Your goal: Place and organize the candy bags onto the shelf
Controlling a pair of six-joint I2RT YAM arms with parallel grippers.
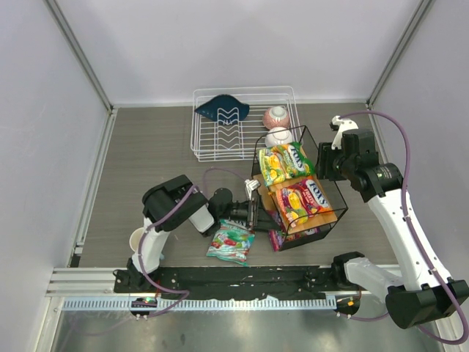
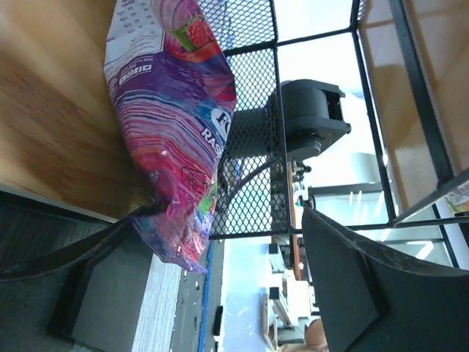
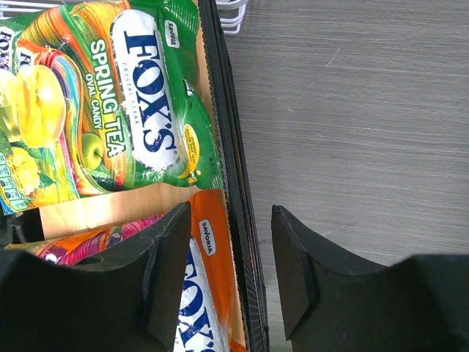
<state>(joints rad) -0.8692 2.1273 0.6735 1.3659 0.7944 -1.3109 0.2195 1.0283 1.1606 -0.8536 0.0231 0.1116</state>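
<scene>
The shelf [image 1: 331,192] is a black wire frame with a tan board, standing at centre right. A green bag [image 1: 286,161] and an orange-red bag [image 1: 304,198] lie on its top board. A purple bag [image 1: 277,238] lies on the lower level at the shelf's near left corner. A teal bag [image 1: 231,243] lies on the table in front of the left arm. My left gripper [image 1: 253,209] is open at the shelf's left side, with the purple bag [image 2: 176,132] just beyond one finger [image 2: 73,271]. My right gripper [image 3: 231,271] is open, straddling the shelf's right rim [image 3: 231,161] beside the green bag [image 3: 110,103] and the orange-red bag [image 3: 209,293].
A white wire dish rack [image 1: 242,143] stands behind the shelf, with a dark blue item [image 1: 222,108] on it and two round bowls [image 1: 277,117] at its right end. A white cup [image 1: 137,238] stands by the left arm's base. Grey walls close in the table.
</scene>
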